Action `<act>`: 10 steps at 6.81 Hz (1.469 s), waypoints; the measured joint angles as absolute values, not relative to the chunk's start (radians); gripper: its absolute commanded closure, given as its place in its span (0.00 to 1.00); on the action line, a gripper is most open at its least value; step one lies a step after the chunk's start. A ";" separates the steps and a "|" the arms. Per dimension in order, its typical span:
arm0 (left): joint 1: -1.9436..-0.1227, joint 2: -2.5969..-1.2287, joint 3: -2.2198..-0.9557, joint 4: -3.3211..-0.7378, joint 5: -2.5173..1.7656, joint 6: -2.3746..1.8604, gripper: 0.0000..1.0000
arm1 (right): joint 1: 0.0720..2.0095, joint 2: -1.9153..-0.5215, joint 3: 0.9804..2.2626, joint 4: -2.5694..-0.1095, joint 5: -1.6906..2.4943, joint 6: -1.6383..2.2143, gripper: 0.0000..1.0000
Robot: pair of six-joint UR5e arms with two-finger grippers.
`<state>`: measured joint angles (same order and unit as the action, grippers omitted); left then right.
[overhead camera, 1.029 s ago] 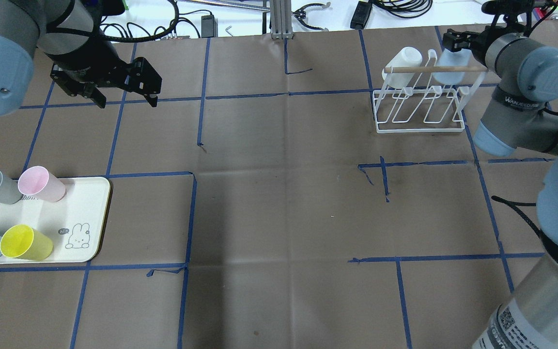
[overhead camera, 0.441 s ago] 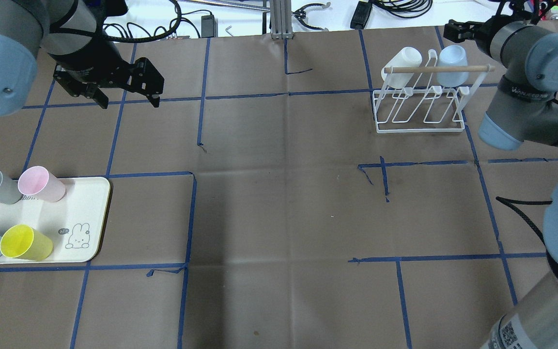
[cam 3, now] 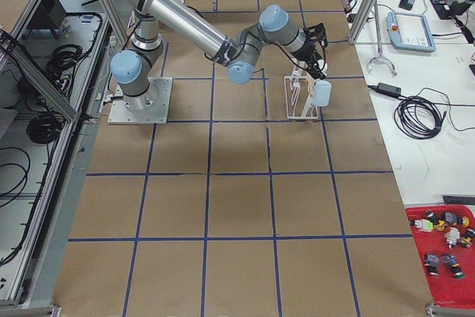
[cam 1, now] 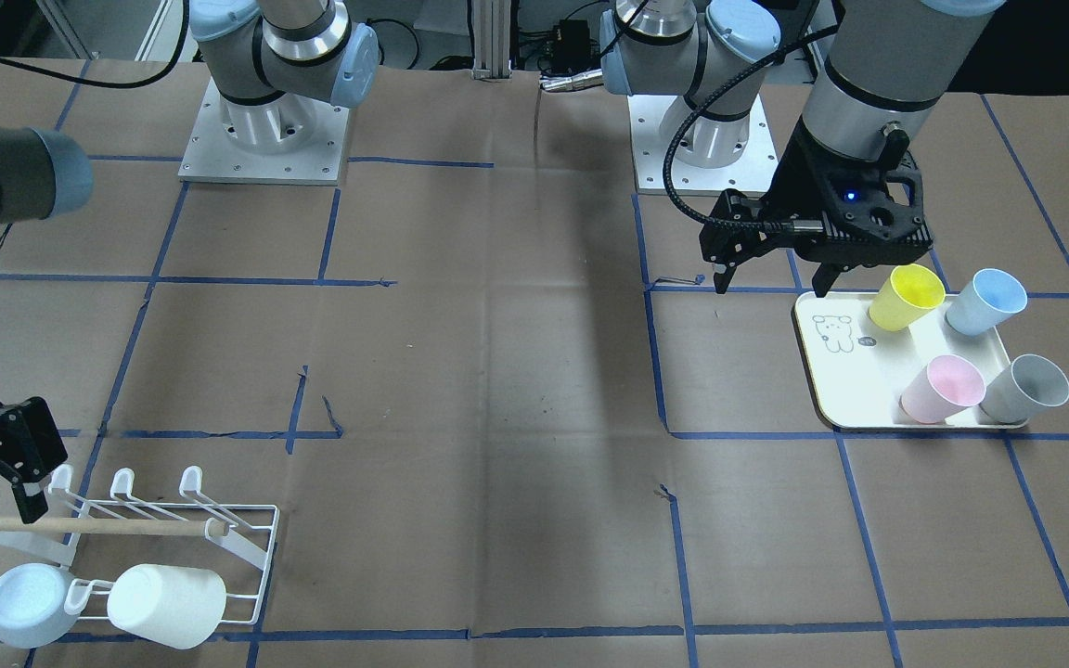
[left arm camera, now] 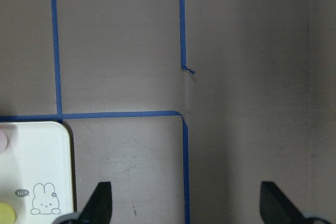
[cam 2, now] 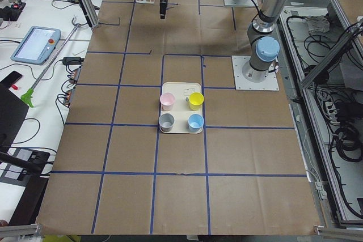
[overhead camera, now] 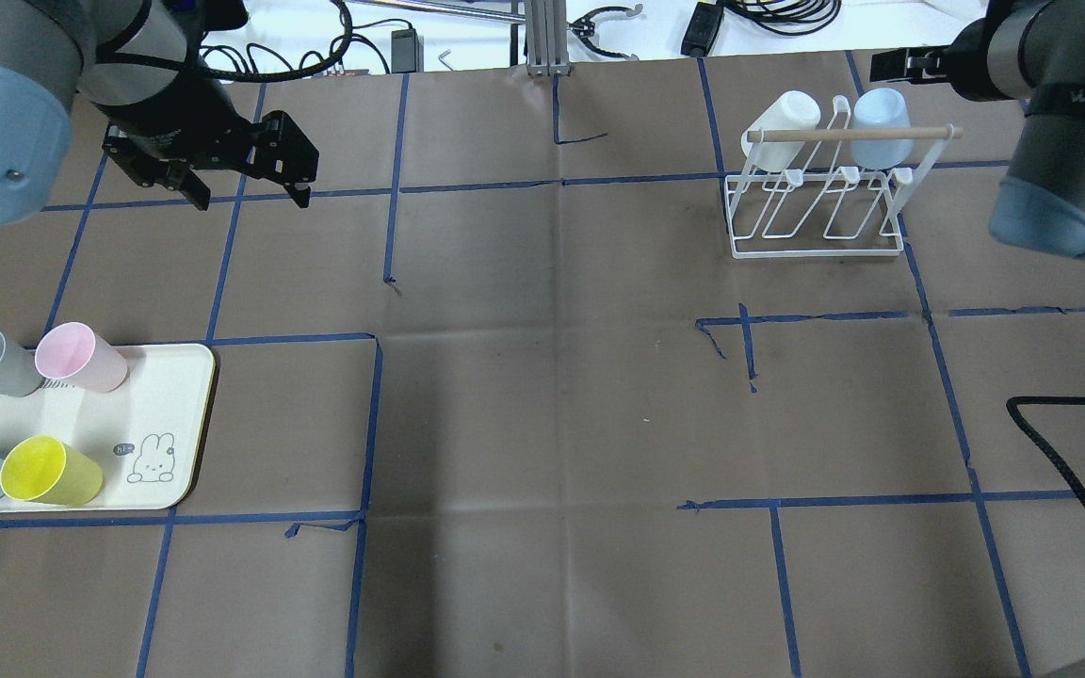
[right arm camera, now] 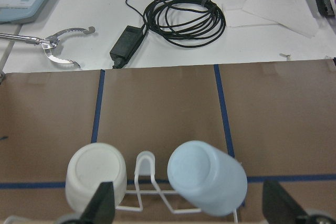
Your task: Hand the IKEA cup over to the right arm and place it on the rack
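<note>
The light-blue cup (overhead camera: 882,122) now hangs mouth-down on a prong in the row of the rack (overhead camera: 816,250) farther from the robot. It is just beside the white cup (overhead camera: 785,117) on the same row, with the wooden dowel (overhead camera: 816,136) crossing in front of both. A second ago the right gripper (overhead camera: 891,66) was at this cup; since then it has let go and drawn up and back toward the robot, and the cup has not shifted on its prong. In the right wrist view the gripper's fingers (right arm camera: 103,203) stand wide apart at the lower corners, with the cup lying between them but untouched, so the gripper holds nothing. This suggests the cup's placement is done: hung on the rack and staying there unaided. Farther off, the left gripper (overhead camera: 249,193) hovers where it was, jaws spread wide and empty, above the table short of the cream tray (overhead camera: 175,414), where four more cups (overhead camera: 51,471) stand. The likely next step is the left arm reaching for one of those
</note>
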<state>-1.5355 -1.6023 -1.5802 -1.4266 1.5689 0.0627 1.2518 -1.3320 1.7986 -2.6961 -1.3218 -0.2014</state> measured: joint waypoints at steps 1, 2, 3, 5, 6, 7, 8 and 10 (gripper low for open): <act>-1.536 -1.602 -1.579 -1.427 1.569 0.063 0.00 | 1.261 -1.401 1.782 -2.535 -1.323 -0.200 0.00; -1.536 -1.603 -1.579 -1.427 1.569 0.063 0.00 | 1.285 -1.461 1.749 -2.345 -1.334 -0.199 0.00; -1.536 -1.602 -1.579 -1.427 1.569 0.063 0.00 | 1.322 -1.503 1.705 -2.152 -1.363 -0.198 0.00; -1.536 -1.602 -1.579 -1.427 1.569 0.064 0.00 | 1.431 -1.541 1.616 -1.800 -1.466 -0.149 0.00; -1.536 -1.602 -1.578 -1.427 1.569 0.064 0.00 | 1.496 -1.555 1.597 -1.694 -1.502 -0.069 0.00; -1.536 -1.602 -1.577 -1.427 1.569 0.064 0.00 | 1.562 -1.575 1.594 -1.648 -1.518 0.016 0.00; -1.536 -1.602 -1.577 -1.427 1.569 0.064 0.00 | 1.618 -1.591 1.595 -1.632 -1.522 0.086 0.00; -1.536 -1.602 -1.577 -1.427 1.569 0.065 0.00 | 1.662 -1.595 1.598 -1.627 -1.521 0.127 0.00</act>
<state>-1.5355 -1.6020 -1.5770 -1.4266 1.5693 0.0648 1.6616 -1.5949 1.5975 -1.6271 -1.5214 0.1269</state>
